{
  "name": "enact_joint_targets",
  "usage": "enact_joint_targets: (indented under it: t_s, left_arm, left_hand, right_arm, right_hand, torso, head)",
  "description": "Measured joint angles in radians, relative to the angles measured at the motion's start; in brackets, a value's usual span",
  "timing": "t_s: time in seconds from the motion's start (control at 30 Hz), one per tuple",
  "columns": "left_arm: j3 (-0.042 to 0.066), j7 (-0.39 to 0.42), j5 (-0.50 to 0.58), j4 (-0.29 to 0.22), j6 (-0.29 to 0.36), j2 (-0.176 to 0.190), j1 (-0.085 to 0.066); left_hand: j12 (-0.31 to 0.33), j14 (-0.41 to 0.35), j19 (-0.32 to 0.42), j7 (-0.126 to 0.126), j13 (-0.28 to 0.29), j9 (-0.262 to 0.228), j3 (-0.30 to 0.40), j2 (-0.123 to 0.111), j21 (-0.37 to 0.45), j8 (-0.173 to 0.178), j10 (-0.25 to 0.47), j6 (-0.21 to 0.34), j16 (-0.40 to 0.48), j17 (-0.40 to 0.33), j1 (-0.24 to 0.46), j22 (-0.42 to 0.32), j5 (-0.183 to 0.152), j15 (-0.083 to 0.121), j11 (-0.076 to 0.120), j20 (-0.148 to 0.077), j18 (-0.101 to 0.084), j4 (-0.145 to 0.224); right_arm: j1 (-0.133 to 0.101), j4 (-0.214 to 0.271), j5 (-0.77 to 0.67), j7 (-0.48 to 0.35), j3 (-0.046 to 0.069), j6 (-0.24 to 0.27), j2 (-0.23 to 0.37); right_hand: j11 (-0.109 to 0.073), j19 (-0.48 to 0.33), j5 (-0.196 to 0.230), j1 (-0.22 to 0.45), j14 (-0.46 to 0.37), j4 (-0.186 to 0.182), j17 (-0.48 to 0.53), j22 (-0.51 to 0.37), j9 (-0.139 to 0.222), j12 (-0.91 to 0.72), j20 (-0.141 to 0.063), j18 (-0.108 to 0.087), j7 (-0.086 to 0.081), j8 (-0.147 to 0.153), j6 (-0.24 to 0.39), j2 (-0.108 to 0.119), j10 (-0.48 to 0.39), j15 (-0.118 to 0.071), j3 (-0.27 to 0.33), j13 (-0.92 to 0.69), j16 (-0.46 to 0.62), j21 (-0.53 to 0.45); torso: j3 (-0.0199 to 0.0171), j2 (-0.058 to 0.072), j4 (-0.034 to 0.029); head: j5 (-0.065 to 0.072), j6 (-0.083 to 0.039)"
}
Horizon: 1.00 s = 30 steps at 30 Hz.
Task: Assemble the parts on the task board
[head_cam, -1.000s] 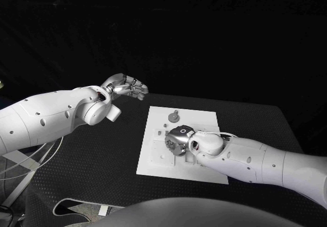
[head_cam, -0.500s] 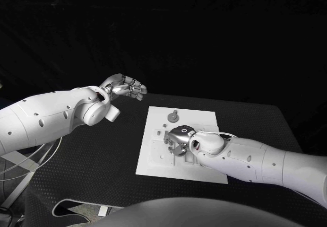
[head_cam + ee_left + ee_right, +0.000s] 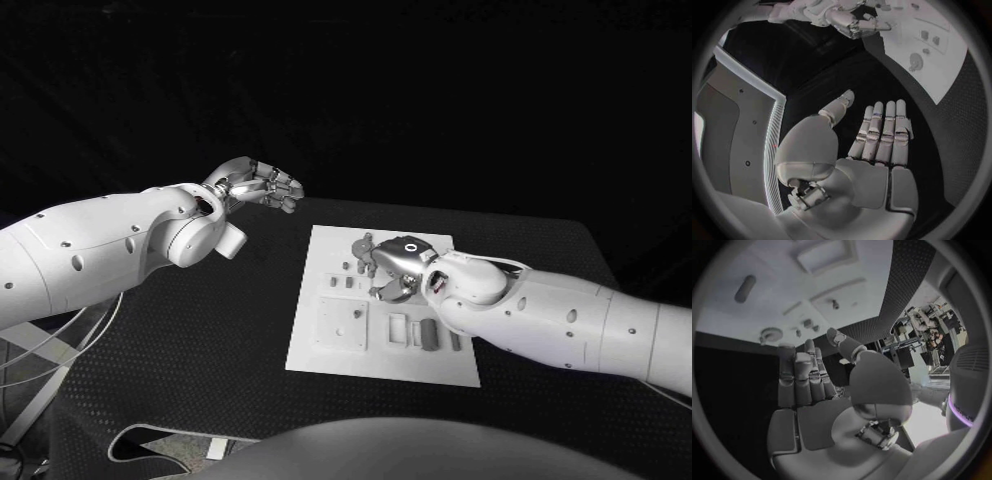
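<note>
The white task board (image 3: 378, 360) lies in the middle of the black table. My right hand (image 3: 400, 262) hovers over its far half, beside a round knobbed part (image 3: 365, 243). In the right wrist view that hand (image 3: 811, 385) has straight fingers, a spread thumb and a bare palm, with the board (image 3: 779, 270) beyond it. Several small rectangular parts (image 3: 427, 332) lie in the board's near half. My left hand (image 3: 260, 186) is raised left of the board's far corner. Its fingers (image 3: 879, 130) are straight and hold nothing.
The black table (image 3: 216, 320) spreads around the board on all sides. A square plate (image 3: 342, 322) sits in the board's near left area. Pale cables (image 3: 58, 345) hang off the table's left side under my left arm.
My right hand has moved from the board's middle toward its far edge, uncovering the rectangular parts in the near half. My left hand has stayed almost in place.
</note>
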<state>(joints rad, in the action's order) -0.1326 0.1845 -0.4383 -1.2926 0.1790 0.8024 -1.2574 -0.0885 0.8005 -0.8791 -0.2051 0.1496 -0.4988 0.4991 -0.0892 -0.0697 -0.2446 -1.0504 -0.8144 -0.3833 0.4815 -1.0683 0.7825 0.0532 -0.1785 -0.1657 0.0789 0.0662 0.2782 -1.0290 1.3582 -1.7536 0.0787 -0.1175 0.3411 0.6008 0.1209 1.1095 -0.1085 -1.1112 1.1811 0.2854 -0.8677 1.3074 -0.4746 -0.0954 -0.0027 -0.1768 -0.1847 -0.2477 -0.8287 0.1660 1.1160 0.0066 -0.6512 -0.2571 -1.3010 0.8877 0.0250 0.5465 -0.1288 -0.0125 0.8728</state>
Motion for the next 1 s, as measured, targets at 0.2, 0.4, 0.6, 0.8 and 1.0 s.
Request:
enact_joint_targets:
  t_s: [0.2,0.4,0.6,0.8,1.0]
  left_arm:
    - [0.000,0.000,0.000,0.001,0.000,0.000,0.000]
    - [0.000,0.000,0.000,0.004,0.000,0.000,0.000]
    - [-0.001,-0.001,0.000,0.007,-0.001,-0.003,0.000]
    - [-0.001,-0.001,0.000,0.011,-0.001,-0.005,0.000]
    - [-0.001,-0.001,0.000,0.013,-0.001,-0.007,0.000]
  left_hand:
    - [0.000,0.000,0.000,0.000,0.000,0.000,0.000,0.000,0.000,0.000,0.000,0.000,0.000,0.000,0.000,0.000,0.000,0.000,0.000,0.000,-0.005,0.000]
    - [0.000,0.000,0.000,0.000,-0.001,0.000,0.003,0.000,0.000,0.000,0.000,0.000,0.000,0.001,0.000,0.000,0.000,0.000,0.000,0.000,-0.005,-0.003]
    - [0.000,0.000,0.000,0.000,-0.001,0.000,0.003,0.000,0.000,0.000,0.000,0.000,0.000,0.001,0.000,0.000,0.000,0.000,0.000,0.000,-0.004,-0.003]
    - [0.000,0.000,0.000,0.000,-0.001,0.000,0.003,0.000,0.000,0.000,0.000,0.000,0.000,0.001,0.000,0.000,0.000,0.000,0.000,0.000,0.005,-0.003]
    - [0.000,0.000,0.000,0.000,-0.001,0.000,0.003,0.000,0.000,0.000,0.000,0.000,0.000,0.001,0.000,0.000,0.000,0.000,0.000,0.000,0.005,-0.003]
  right_arm:
    - [-0.034,0.055,0.028,0.005,0.041,0.021,0.072]
    - [-0.050,0.066,0.048,0.016,0.062,0.015,0.108]
    - [-0.052,0.027,0.055,0.031,0.062,-0.022,0.108]
    - [-0.052,-0.010,0.055,0.041,0.062,-0.062,0.097]
    - [-0.050,-0.038,0.053,0.050,0.059,-0.123,0.088]
  right_hand:
    - [-0.009,0.013,0.000,-0.003,0.016,-0.006,0.006,0.000,0.001,-0.010,-0.006,0.000,-0.002,-0.007,-0.006,-0.003,0.020,-0.008,0.006,-0.001,0.000,0.005]
    - [-0.012,0.016,0.000,0.009,0.021,-0.014,0.010,0.000,0.003,-0.012,-0.009,0.000,-0.003,-0.008,-0.010,0.009,0.023,-0.007,0.008,-0.001,0.000,0.005]
    - [-0.012,0.016,0.000,0.025,0.021,-0.034,0.012,0.000,0.006,-0.012,-0.009,0.000,-0.001,-0.014,-0.012,0.025,0.023,-0.007,0.008,0.001,0.000,0.005]
    - [-0.017,0.018,0.000,0.025,0.021,-0.042,0.013,0.000,0.007,-0.016,-0.008,0.000,-0.001,-0.014,-0.012,0.025,0.034,-0.007,0.008,0.001,0.000,0.005]
    - [-0.017,0.016,0.000,0.036,0.020,-0.046,0.014,0.000,0.011,-0.016,-0.006,0.000,-0.001,-0.014,-0.012,0.042,0.035,-0.008,0.012,0.003,0.000,0.005]
  torso:
    - [-0.0001,0.000,0.0012]
    - [-0.0005,0.000,0.0015]
    - [-0.0002,0.000,-0.0012]
    - [-0.0002,0.001,-0.0035]
    - [0.0009,0.001,-0.0049]
  head:
    - [0.011,0.000]
    - [0.019,0.000]
    - [0.026,0.000]
    - [0.029,0.000]
    - [0.030,0.000]
